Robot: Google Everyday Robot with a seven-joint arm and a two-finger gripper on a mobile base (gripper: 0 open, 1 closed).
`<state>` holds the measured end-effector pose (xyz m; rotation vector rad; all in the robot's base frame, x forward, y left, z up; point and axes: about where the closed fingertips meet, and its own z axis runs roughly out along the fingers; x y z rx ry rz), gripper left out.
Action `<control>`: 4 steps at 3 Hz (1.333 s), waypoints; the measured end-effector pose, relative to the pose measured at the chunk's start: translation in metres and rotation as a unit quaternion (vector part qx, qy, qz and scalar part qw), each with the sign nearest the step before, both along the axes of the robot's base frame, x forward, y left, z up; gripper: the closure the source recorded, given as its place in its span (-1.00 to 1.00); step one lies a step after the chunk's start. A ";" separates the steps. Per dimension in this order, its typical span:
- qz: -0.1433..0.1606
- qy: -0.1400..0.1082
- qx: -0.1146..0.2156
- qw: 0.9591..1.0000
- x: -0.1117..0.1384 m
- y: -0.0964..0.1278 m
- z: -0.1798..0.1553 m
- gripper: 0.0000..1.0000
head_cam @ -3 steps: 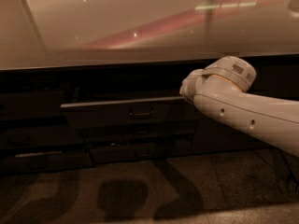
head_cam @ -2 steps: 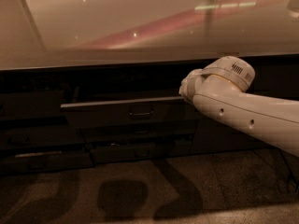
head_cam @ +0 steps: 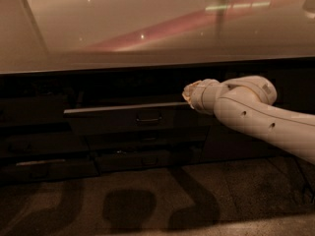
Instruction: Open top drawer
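Observation:
The top drawer (head_cam: 128, 118) is a wide dark grey front with a small centre pull handle (head_cam: 148, 119). It stands pulled out a little from the cabinet under the counter, and its light top edge shows. My white arm (head_cam: 256, 114) reaches in from the right. The gripper (head_cam: 189, 95) is at the arm's tip, at the right end of the drawer's top edge, well right of the handle. Whether it touches the drawer cannot be told.
A pale glossy countertop (head_cam: 147, 28) overhangs the drawers. Shorter dark drawer fronts (head_cam: 142, 159) sit below the top drawer, and another low front (head_cam: 39, 165) is at the left. A dark patterned floor (head_cam: 147, 205) with arm shadows lies in front.
The arm's tip has dropped slightly and shifted a little left along the drawer's top edge. The drawer has not visibly moved.

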<state>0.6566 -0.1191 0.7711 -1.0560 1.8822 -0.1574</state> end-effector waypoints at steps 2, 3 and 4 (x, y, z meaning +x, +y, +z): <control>0.008 -0.009 0.054 0.998 0.005 0.008 -0.015 1.00; 0.032 -0.003 0.052 0.998 0.007 0.023 -0.021 1.00; 0.070 0.006 0.051 0.996 0.010 0.038 -0.025 1.00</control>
